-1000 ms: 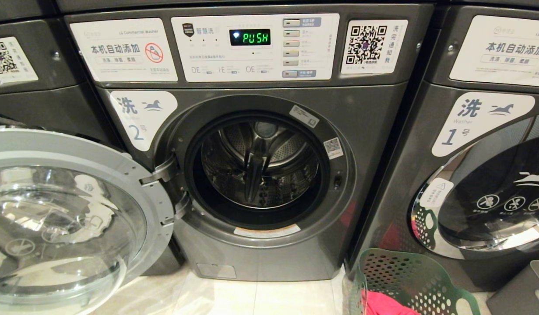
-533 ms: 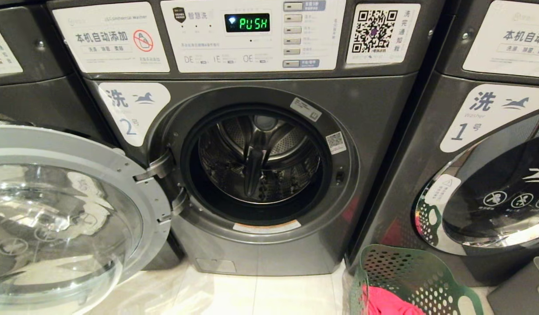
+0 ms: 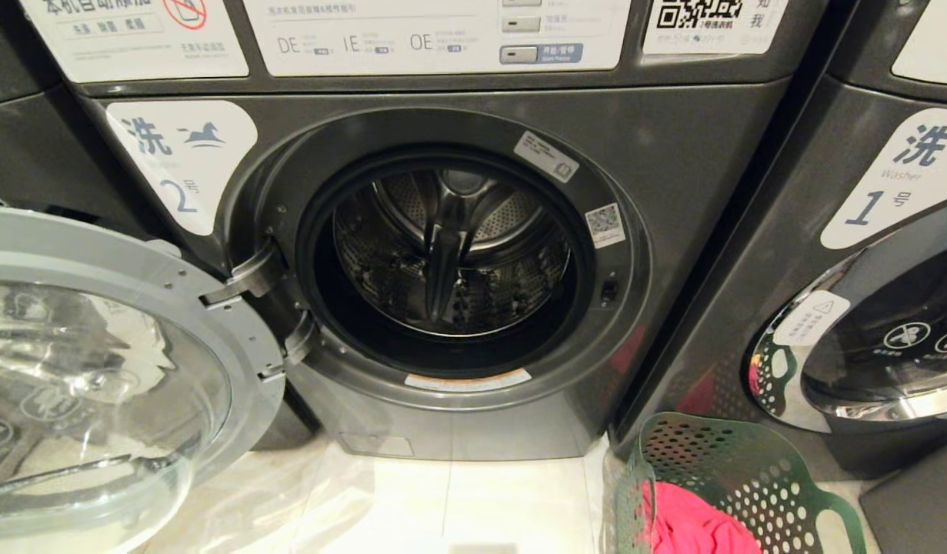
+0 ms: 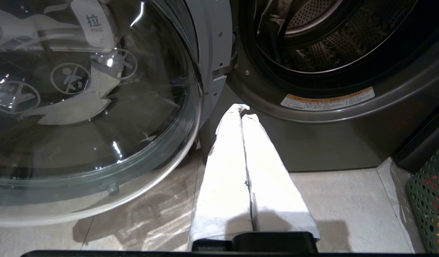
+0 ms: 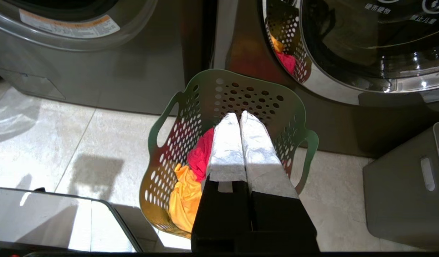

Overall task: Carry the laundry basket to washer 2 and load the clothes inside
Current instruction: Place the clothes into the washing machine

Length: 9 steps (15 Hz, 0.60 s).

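On the floor beside washer 2 (image 3: 458, 261) sits the laundry basket (image 5: 226, 96), clothes (image 5: 190, 178) inside — door swung wide for loading, right gripper (image 5: 240, 116) and left gripper (image 4: 242, 110) pinched shut, empty.

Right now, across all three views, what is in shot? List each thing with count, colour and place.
washer 2: one, dark grey, centre, drum empty
door: one, silver rim with clear glass, swung open to the left of washer 2
washer 1: one, dark grey, right of washer 2, door closed
basket: one, green, on the floor before washer 1
clothes: two, pink and orange, inside the basket
bin: one, grey, right of the basket
floor: pale tiles
left gripper: white fingers shut, low before washer 2
right gripper: white fingers shut, above the basket
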### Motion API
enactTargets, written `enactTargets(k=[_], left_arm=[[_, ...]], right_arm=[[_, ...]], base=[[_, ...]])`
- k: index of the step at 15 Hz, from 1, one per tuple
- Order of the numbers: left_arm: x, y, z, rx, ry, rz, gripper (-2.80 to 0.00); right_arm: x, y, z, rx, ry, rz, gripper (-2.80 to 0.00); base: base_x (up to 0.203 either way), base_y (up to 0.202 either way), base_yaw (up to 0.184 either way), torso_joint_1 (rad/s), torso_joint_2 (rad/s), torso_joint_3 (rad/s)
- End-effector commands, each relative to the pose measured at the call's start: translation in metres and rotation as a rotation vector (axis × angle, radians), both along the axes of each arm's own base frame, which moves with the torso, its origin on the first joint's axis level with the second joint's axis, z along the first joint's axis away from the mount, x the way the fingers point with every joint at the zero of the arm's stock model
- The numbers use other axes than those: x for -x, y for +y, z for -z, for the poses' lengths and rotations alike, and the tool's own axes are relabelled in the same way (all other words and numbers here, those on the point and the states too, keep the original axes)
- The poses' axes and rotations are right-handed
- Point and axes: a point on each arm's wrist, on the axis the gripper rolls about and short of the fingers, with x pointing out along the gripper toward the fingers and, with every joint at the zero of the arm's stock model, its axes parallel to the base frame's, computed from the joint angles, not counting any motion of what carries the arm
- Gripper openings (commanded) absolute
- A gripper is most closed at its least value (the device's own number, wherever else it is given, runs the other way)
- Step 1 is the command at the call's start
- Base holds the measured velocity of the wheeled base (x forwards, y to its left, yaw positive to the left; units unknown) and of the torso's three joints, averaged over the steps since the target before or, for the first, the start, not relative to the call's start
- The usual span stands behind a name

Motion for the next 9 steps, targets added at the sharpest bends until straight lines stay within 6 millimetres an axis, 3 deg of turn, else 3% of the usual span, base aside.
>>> enactTargets(k=[1,9], left_arm=[[-0.0032,0.0000,0.0110,0.000,0.039,-0.002,-2.80],[-0.0032,0.0000,0.0110,0.003,0.039,-0.003,-2.80]], right_arm=[[0.0000,0.0000,0.0001,0.001,0.000,-0.001,-2.80],[0.0000,0.0000,0.0001,0.001,0.000,0.000,-2.80]], base=[[0.000,0.000,0.000,0.005,0.01,-0.204],[0.000,0.000,0.000,0.002,0.00,-0.200]])
